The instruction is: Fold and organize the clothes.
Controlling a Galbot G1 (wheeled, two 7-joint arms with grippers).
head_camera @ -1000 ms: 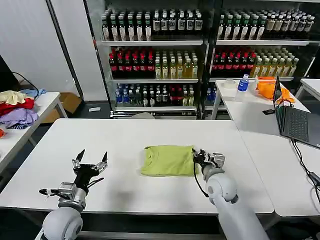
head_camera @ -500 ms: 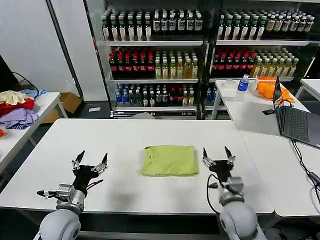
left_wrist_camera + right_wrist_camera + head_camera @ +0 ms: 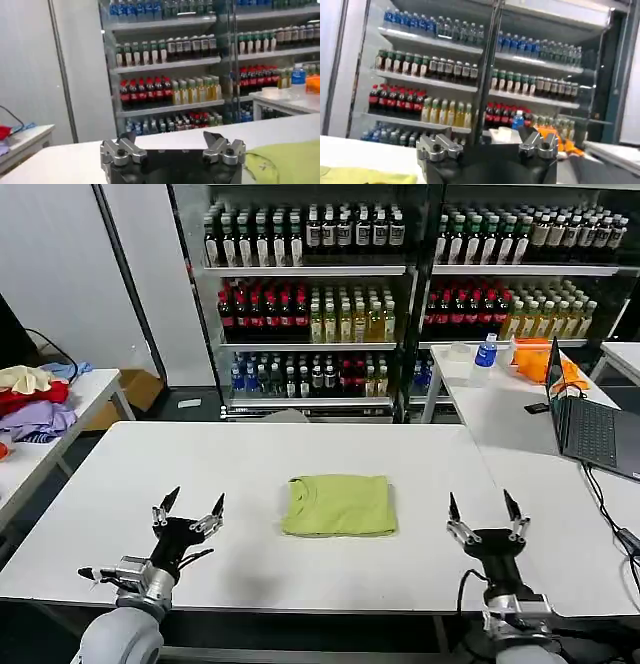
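**Shirt folded, both my grippers off it**

The white table runs wide ahead of me, and behind it stand the drinks shelves (bottles in rows, nothing to do with my work). A second table lies off beyond my right side with a laptop and an orange cloth on it; far off to my left a garment pile sits on another table.

The lime yellow-green T-shirt lies flat on the table between my two grippers, nearer my right one than my left, apart from both. It is a tidy rectangle, sleeves tucked out of sight. Its long axis runs from my left to my right, and the neck opening sits at the end toward my left gripper, so the collar points that way. I judge it sits mid-table because that is the spot both arms reach equally, and the fold looks finished.

My right gripper is to the right of the shirt near the table's front edge, fingers spread wide and pointing forward, holding nothing. My left gripper is well to the left of the shirt, likewise splayed and empty. Standing clear on either side leaves the cloth undisturbed, I reckon.
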